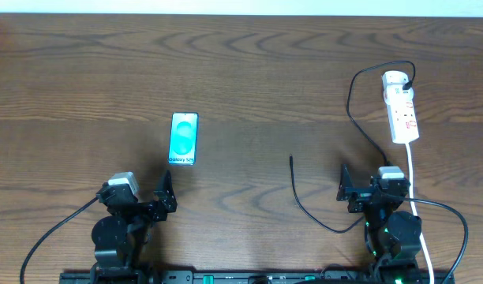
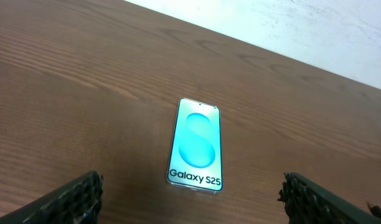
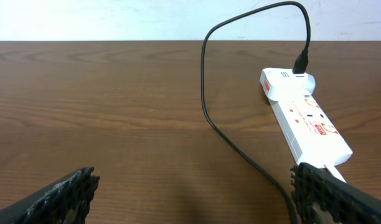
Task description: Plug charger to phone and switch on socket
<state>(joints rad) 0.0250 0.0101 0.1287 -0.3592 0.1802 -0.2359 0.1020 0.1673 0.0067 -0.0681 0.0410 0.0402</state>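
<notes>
Phone (image 1: 184, 139) first: it lies flat and face-up on the wooden table (image 1: 241, 71), out at about 9 o'clock from the table's middle. The teal screen is lit and the white "Galaxy S25" band is at its 6 o'clock end. Nothing is touching it. The left gripper (image 2: 192, 186) sits just below it, so the phone is at roughly 1 o'clock from that gripper. Its jaws are spread wide with nothing between them but bare wood and the phone's near edge up ahead.

Over to the charger cable (image 1: 305, 207). Its small black connector tip (image 1: 292, 158) rests on the table near the centre, at 3 to 4 o'clock from the phone and well apart from it. From the tip the cable runs back towards 6 o'clock, then curves away to 3 o'clock under the right arm. Its other end is plugged into the round end of the white power strip (image 1: 401, 109), arching out to 9 o'clock on the way.

That strip lies at 2 o'clock on the table, red markings on top, and its white cord (image 1: 415, 177) trails down towards 6 o'clock. The right gripper (image 3: 192, 177) is parked at 6 o'clock from the strip, jaws wide apart, gripping nothing and clear of both strip and cable.
</notes>
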